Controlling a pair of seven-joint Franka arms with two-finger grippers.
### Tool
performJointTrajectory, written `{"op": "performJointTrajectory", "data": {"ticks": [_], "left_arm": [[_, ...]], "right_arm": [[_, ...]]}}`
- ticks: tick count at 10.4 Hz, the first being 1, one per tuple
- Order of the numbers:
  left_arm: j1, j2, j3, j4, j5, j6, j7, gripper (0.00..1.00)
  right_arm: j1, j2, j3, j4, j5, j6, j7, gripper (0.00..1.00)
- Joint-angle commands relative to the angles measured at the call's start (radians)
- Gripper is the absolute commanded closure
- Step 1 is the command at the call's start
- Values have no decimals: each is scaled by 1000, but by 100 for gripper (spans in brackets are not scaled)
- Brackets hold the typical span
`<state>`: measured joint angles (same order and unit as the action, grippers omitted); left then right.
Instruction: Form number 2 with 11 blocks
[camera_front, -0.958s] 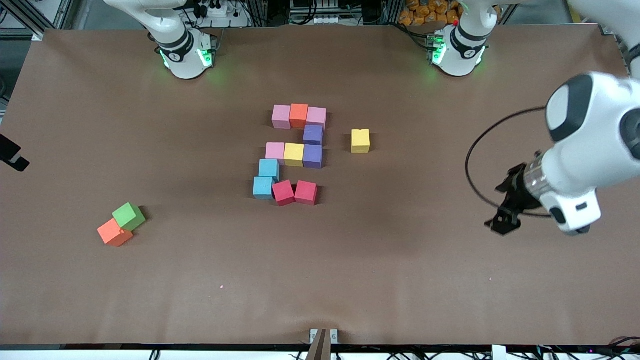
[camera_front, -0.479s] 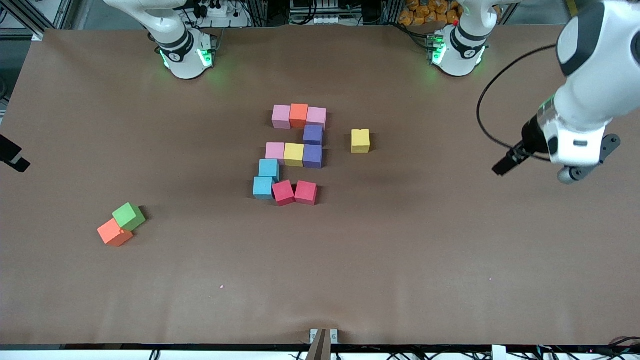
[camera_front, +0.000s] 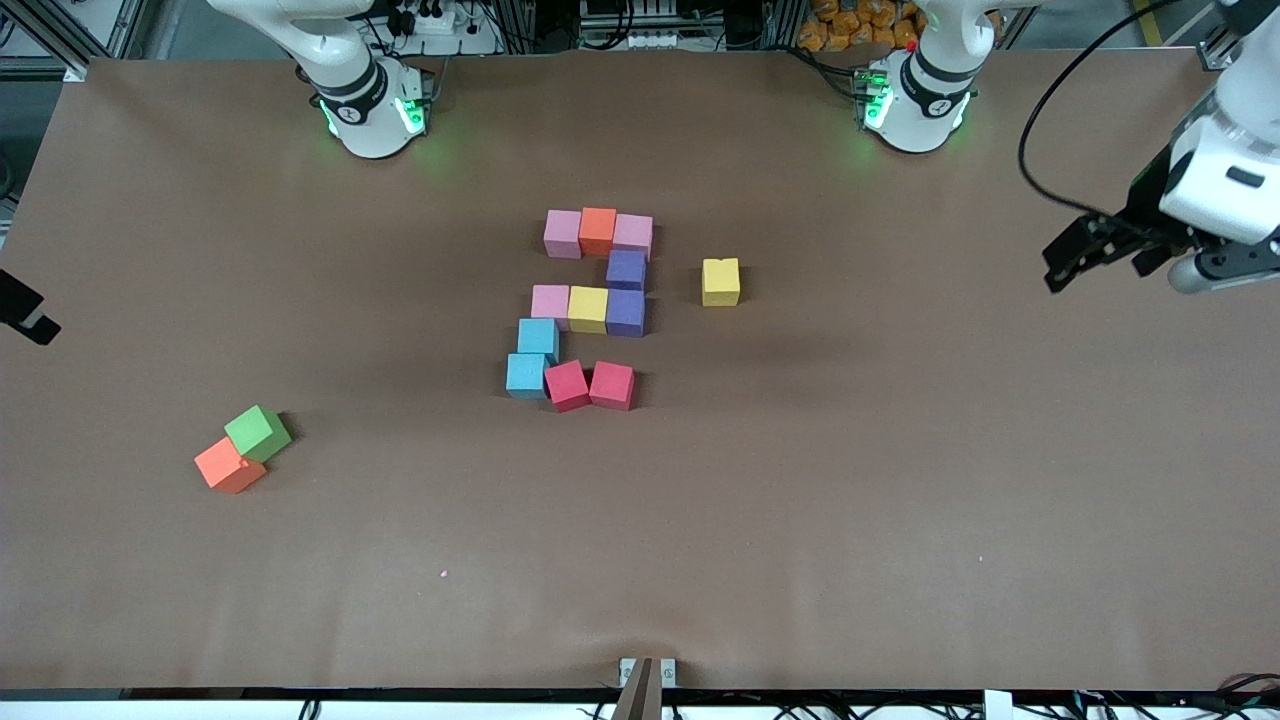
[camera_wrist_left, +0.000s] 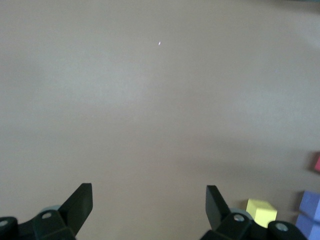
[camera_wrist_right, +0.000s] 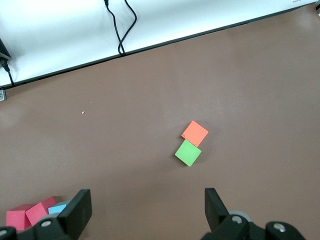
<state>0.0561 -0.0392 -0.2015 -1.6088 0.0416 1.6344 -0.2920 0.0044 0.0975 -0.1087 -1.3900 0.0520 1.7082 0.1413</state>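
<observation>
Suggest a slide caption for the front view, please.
Eleven blocks form the number 2; three spare cubes remain outside.

Three cameras: one high across the table, one on each of my wrists.

The front camera looks down from high across the table (camera_front: 900, 520) toward my two bases, far enough to take in nearly the whole brown top. My left wrist camera sits high and looks down past my left gripper (camera_wrist_left: 149, 210); it shares with the front view the loose yellow cube (camera_wrist_left: 261, 211). My right wrist camera also looks down from high, past my right gripper (camera_wrist_right: 148, 210), to the table's edge; it shares the green cube (camera_wrist_right: 188, 153) and the orange cube (camera_wrist_right: 195, 133) touching it.
</observation>
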Motion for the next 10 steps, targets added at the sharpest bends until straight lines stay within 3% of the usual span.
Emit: {"op": "performJointTrajectory", "data": {"ticks": [1,10], "left_arm": [[-25,6,31,73,8,-100,80,0],[-39,12,31,99,-28,-128,99,0]], "right_arm": [[0,2,0,9,6,-1,6,0],[5,10,1,9,9,18,6,0]]}}
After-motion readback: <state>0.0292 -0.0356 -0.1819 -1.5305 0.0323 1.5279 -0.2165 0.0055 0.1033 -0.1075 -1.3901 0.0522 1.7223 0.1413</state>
